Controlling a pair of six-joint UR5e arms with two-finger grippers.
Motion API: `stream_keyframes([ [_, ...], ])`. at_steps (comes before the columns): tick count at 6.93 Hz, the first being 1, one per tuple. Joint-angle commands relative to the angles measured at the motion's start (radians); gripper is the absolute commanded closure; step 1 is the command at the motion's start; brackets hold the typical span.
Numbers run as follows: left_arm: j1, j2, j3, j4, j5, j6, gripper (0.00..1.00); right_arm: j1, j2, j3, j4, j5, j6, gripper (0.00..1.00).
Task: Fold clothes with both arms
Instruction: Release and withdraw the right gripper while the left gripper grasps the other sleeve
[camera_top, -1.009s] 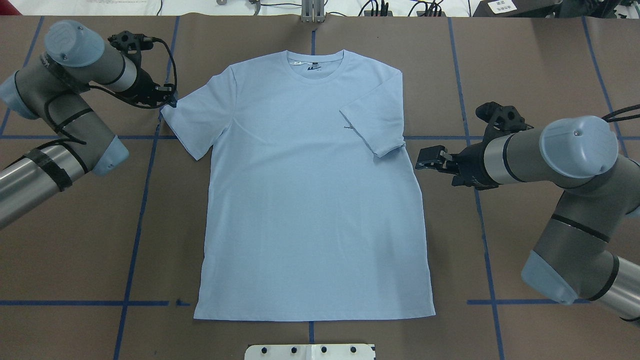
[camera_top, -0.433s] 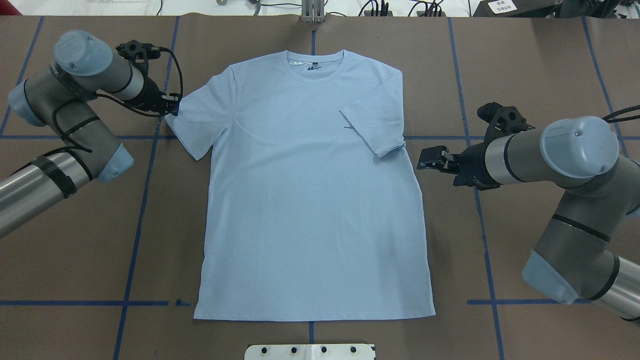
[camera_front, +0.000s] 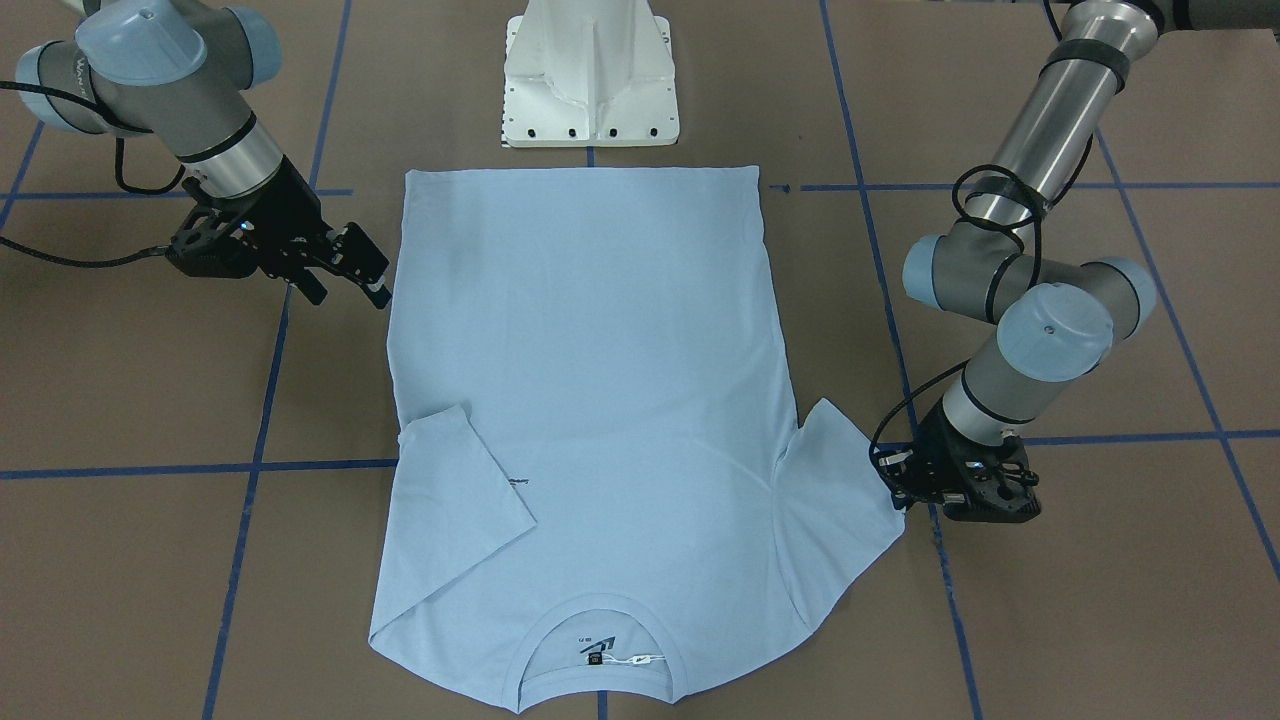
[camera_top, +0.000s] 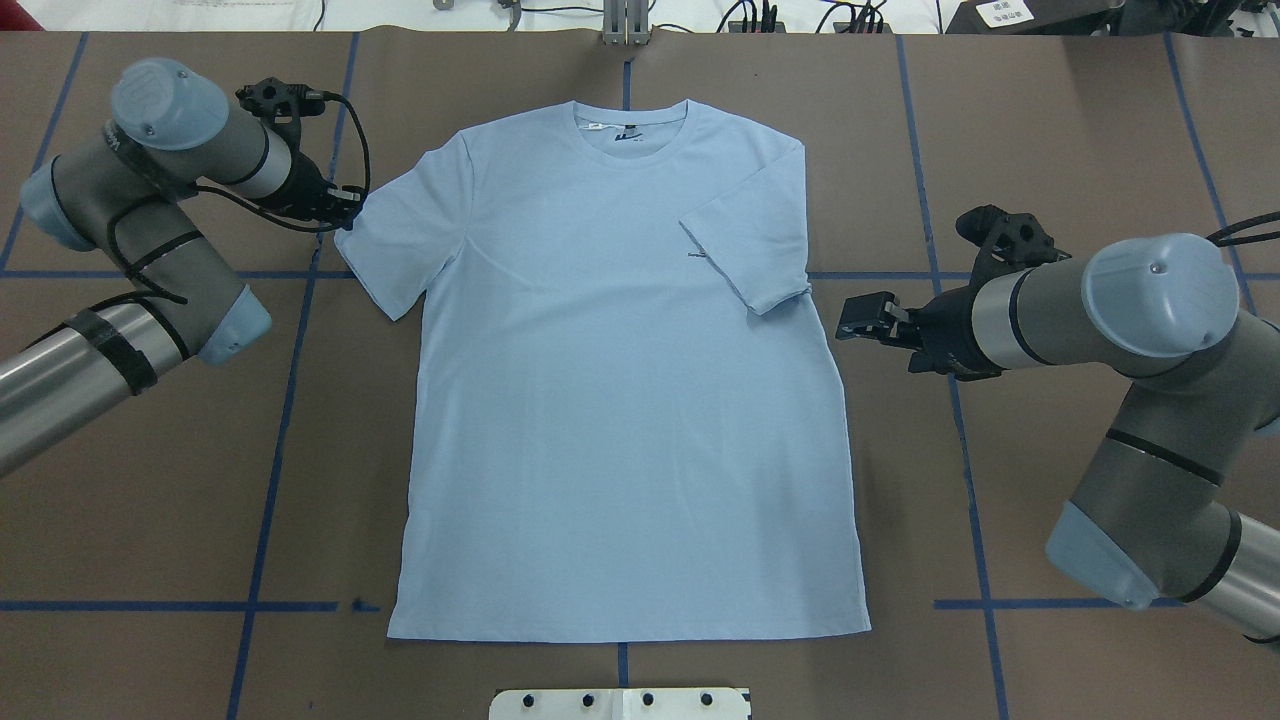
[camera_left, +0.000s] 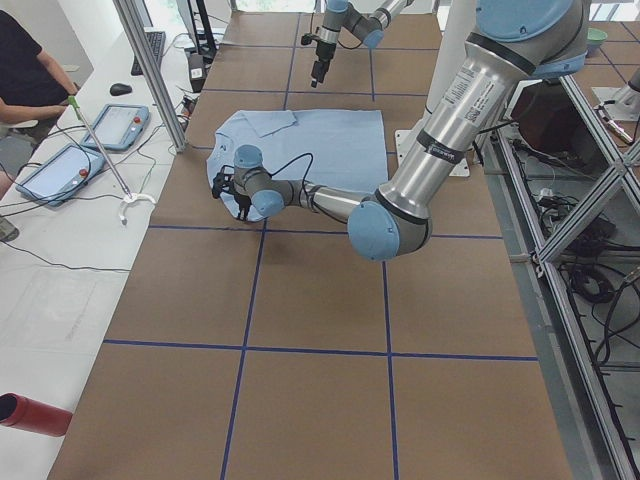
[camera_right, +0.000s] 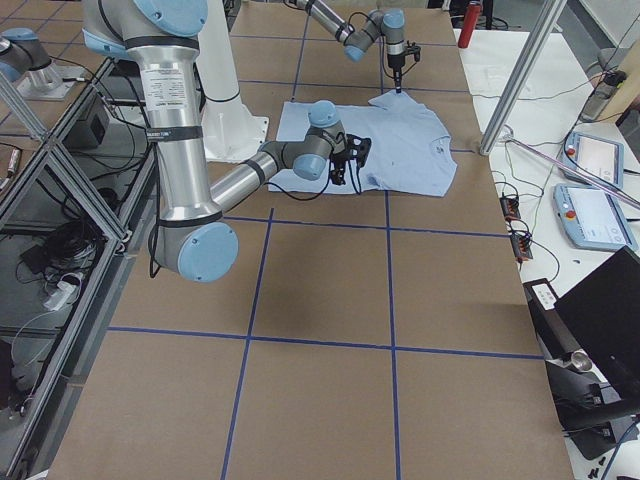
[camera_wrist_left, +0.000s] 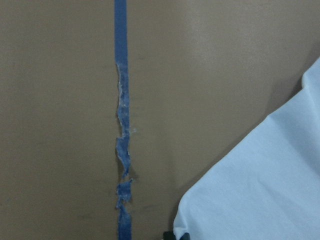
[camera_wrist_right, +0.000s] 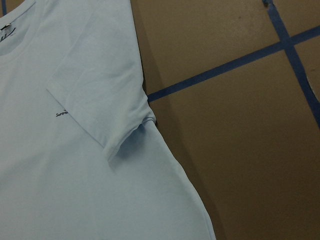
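The light blue T-shirt (camera_top: 620, 400) lies flat on the brown table, collar away from me. The sleeve on my right (camera_top: 745, 245) is folded in over the chest. The sleeve on my left (camera_top: 400, 235) is spread out. My left gripper (camera_top: 347, 212) is low at that sleeve's outer hem and shut on it; it also shows in the front view (camera_front: 897, 482), and the left wrist view shows the sleeve corner (camera_wrist_left: 260, 185) at the fingertips. My right gripper (camera_top: 862, 318) is open and empty, just off the shirt's right side below the folded sleeve.
The white pedestal base (camera_front: 590, 70) stands at the shirt's hem end. Blue tape lines (camera_top: 280, 420) cross the table. Tablets (camera_left: 60, 170) and a person sit beyond the collar end of the table.
My left gripper has moved right toward the shirt's body, and the sleeve's outer edge has shifted inward with it. The right arm has hardly moved.
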Motion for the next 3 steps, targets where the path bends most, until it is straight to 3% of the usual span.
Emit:
stream_keyframes([
  [1,0.068,-0.119,-0.031,0.002,-0.029,-0.239,1.0,0.001,-0.024,0.006,0.002,0.003,-0.001,0.0],
  [3,0.129,-0.251,0.048,-0.004,-0.022,-0.395,1.0,-0.001,-0.032,0.0,0.002,-0.001,0.0,0.0],
])
